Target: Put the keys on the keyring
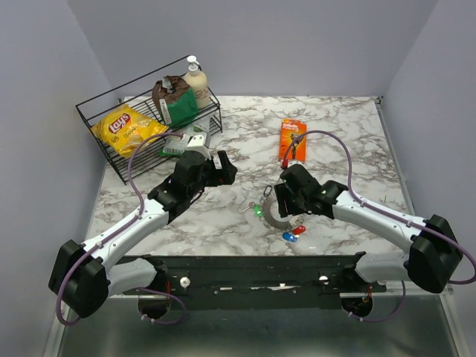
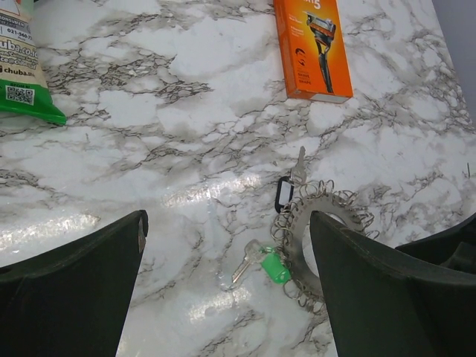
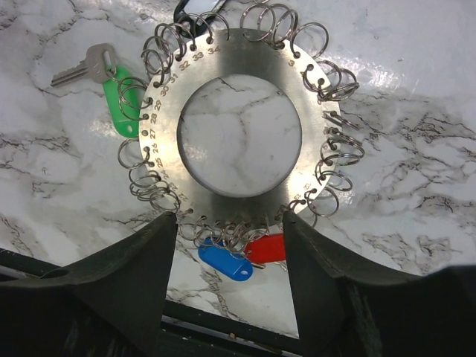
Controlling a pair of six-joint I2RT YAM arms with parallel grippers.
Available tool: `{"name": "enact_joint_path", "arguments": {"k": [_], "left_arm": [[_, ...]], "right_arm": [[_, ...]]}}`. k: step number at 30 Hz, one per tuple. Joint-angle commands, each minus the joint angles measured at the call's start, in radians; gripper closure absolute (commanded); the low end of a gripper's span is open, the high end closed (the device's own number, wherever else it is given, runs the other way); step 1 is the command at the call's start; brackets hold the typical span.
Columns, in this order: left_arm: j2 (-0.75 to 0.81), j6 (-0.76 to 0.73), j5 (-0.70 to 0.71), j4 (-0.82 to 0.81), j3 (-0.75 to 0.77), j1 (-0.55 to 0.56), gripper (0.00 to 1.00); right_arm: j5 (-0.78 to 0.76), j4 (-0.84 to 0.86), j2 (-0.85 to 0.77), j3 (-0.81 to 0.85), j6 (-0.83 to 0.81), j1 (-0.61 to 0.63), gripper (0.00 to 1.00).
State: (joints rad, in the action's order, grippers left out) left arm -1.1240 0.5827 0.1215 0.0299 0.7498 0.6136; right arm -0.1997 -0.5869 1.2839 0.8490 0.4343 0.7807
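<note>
Bench (image 1: 349, 141) — white marble-pattern top with grey veining; carries all items below.

Wire basket (image 1: 83, 111) — black, at the far left corner; holds a yellow crisp bag (image 1: 125, 128), a brown bag and a pump bottle.

Left claw (image 2: 227, 223) — jaws spread wide, nothing between them; hangs over bare bench, left of the keyring and well apart from it.

Right claw (image 3: 229, 219) — jaws apart, one either side of the keyring's near edge; contact with it cannot be told.

Razor box (image 1: 292, 138) — orange, lying flat, beyond the keyring.

Keyring (image 3: 312, 126) — flat silver disc with a large round hole, lying mid-bench between the two claws; small numbered holes run round its rim, each bearing a small wire split ring, so that the edge bristles with loops; a black clip and a bare key lie at its far edge.

Green key (image 3: 115, 97) — silver blade, green plastic tag; lies at the disc's left edge, one loop overlapping the tag.

Blue tag (image 3: 223, 262) and red tag (image 3: 266, 249) — side by side at the disc's near edge, under the loops; whether they are hooked on cannot be told.
</note>
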Motion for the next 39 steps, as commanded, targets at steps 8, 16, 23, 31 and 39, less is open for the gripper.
{"name": "enact_joint_path", "arguments": {"k": [8,16,23,31,39], "left_arm": [[0.015,-0.006,0.01,-0.056,-0.03,0.0,0.01],[-0.003,-0.011,0.003,-0.048,-0.029,0.0,0.01],[-0.003,-0.014,0.006,-0.053,-0.03,0.0,0.01],[-0.017,-0.015,0.003,-0.056,-0.03,-0.002,0.01],[-0.037,-0.015,0.015,-0.054,-0.033,0.0,0.01]], "right_arm": [[-0.03,-0.042,0.097,0.001,0.053,0.009,0.45],[-0.009,-0.027,0.115,-0.008,0.054,0.011,0.56],[0.04,-0.021,0.156,-0.01,0.049,0.011,0.65],[0.063,-0.047,0.176,-0.001,0.053,0.012,0.66],[0.091,-0.085,0.209,0.015,0.057,0.019,0.7]]}}
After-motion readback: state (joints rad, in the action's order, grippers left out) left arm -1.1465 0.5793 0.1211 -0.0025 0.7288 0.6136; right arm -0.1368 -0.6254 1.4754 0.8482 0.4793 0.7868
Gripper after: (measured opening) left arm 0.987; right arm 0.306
